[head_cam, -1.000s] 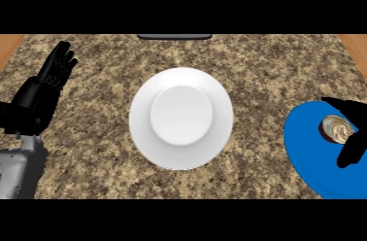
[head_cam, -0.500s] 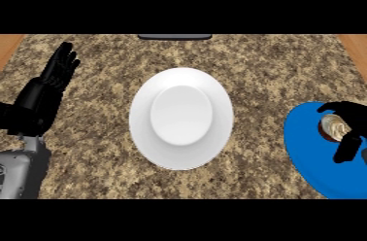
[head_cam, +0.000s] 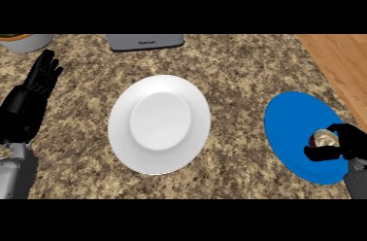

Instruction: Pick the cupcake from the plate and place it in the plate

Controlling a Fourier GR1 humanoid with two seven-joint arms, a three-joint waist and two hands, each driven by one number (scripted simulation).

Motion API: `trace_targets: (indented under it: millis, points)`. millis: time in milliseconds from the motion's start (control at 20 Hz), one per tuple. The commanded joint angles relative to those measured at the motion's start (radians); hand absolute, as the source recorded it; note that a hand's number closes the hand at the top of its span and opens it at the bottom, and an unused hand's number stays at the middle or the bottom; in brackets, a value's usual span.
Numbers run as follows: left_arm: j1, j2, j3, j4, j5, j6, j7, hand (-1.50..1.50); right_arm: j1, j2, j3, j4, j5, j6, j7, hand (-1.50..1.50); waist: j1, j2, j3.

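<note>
Your right hand (head_cam: 345, 144) curls round the cupcake (head_cam: 325, 137) on the blue plate (head_cam: 292, 116), near right; the white plate (head_cam: 159, 124) lies leftward. Your left hand (head_cam: 30, 99) rests open at left.

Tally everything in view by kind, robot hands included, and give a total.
Plates: 2 (white plate, blue plate)
Cupcakes: 1 (cupcake on the blue plate, with the right robot hand curled round it)
Robot hands: 2 (left robot hand open at the left edge, plus the right one)
Grey appliances: 1 (grey appliance at the far edge)
Containers: 1 (grey container, cut off at the far left corner)
Total: 7
</note>
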State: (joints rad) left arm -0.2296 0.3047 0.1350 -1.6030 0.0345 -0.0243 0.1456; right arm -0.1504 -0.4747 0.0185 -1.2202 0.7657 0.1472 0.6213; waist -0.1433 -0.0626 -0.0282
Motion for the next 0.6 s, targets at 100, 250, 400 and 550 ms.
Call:
trace_targets:
  millis: [100,250,400,550]
  points:
    - [0.047,0.013,0.034,0.0,-0.008,0.022,0.005,0.0,0.18,0.11,-0.016,-0.076,0.091,-0.164,0.262,1.5,-0.076,-0.01,0.007]
    - [0.052,0.022,0.041,-0.001,-0.008,0.019,0.003,0.0,0.217,0.162,0.02,-0.183,0.164,-0.243,0.343,1.5,-0.073,-0.009,0.006]
    - [0.055,0.027,0.042,-0.012,-0.003,0.012,0.006,0.0,0.242,0.237,0.075,-0.295,0.235,-0.309,0.419,1.5,-0.049,-0.009,0.008]
    - [0.053,0.034,0.042,-0.015,0.001,0.001,0.001,0.0,0.228,0.281,0.138,-0.424,0.334,-0.355,0.463,1.5,-0.023,-0.011,0.006]
